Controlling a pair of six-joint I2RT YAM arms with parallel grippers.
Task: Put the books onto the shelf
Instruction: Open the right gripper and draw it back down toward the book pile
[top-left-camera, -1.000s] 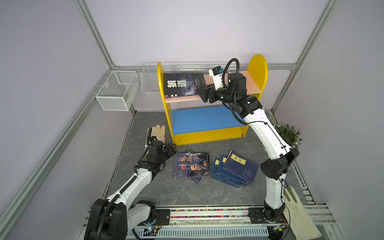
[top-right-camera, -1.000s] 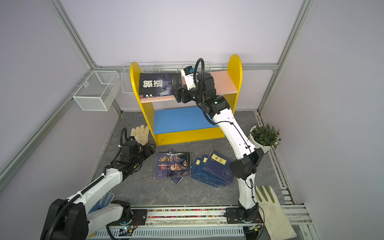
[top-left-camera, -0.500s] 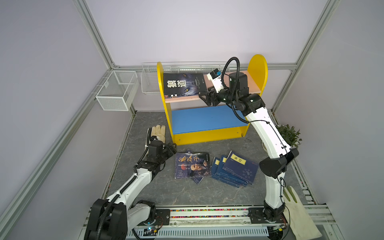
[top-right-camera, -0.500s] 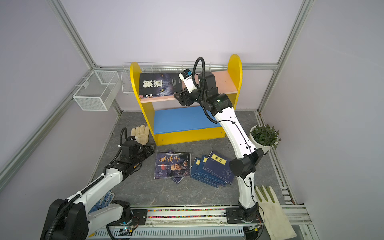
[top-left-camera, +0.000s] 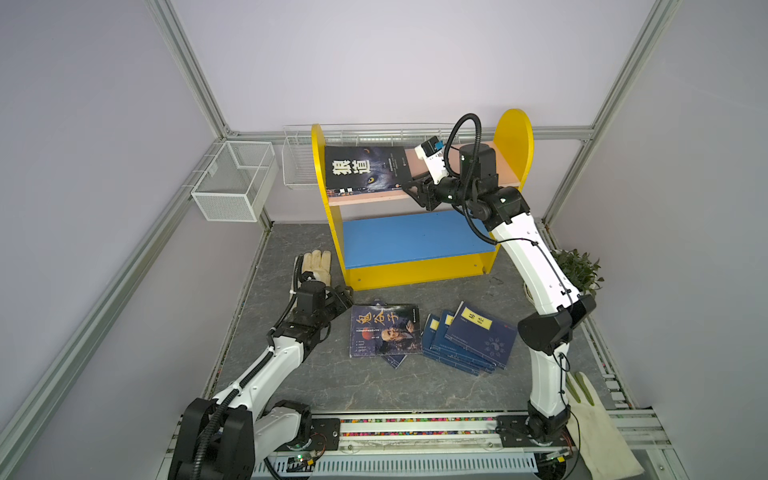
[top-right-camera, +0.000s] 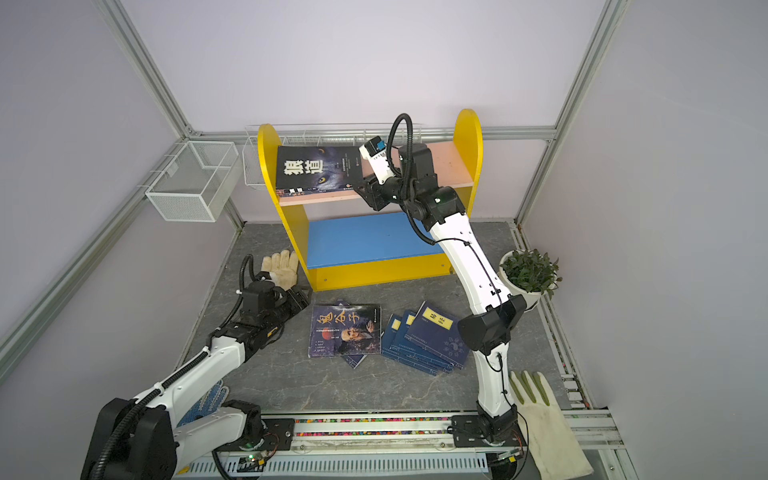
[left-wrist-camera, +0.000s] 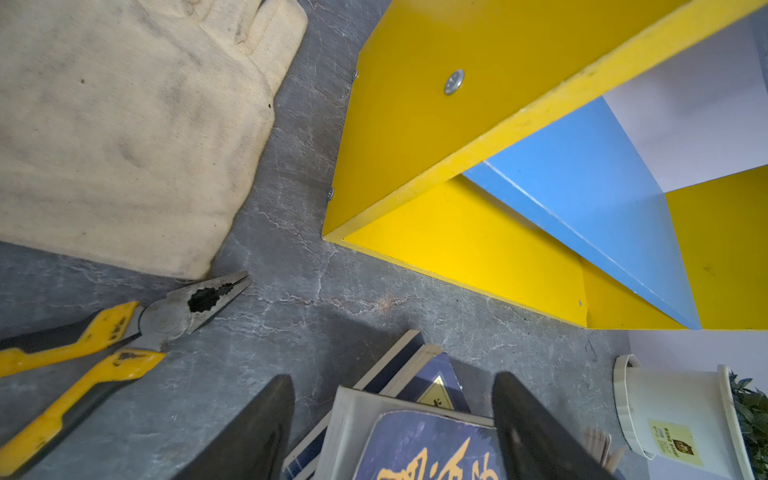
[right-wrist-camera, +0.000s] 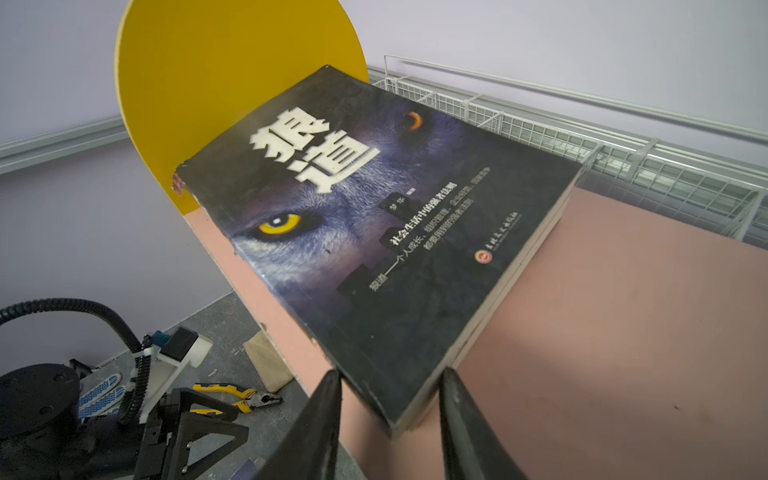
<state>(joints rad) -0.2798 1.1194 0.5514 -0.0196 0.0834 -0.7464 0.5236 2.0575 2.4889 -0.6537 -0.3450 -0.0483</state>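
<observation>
lilac walls (top-left-camera: 415, 62), grey marbled floor (top-left-camera: 374, 386), white wire baskets (top-left-camera: 232, 195), aluminium frame (top-left-camera: 189, 70)

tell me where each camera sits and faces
Both top views: high in front, looking down at shelf and loose books; left arm, right arm show.
Left wrist: low over the tabletop, facing the shelf's foot; left gripper shows.
Right wrist: by the pink board, facing the wolf book; right gripper, left arm show.
Shared: both wrist views catch the pliers.
</observation>
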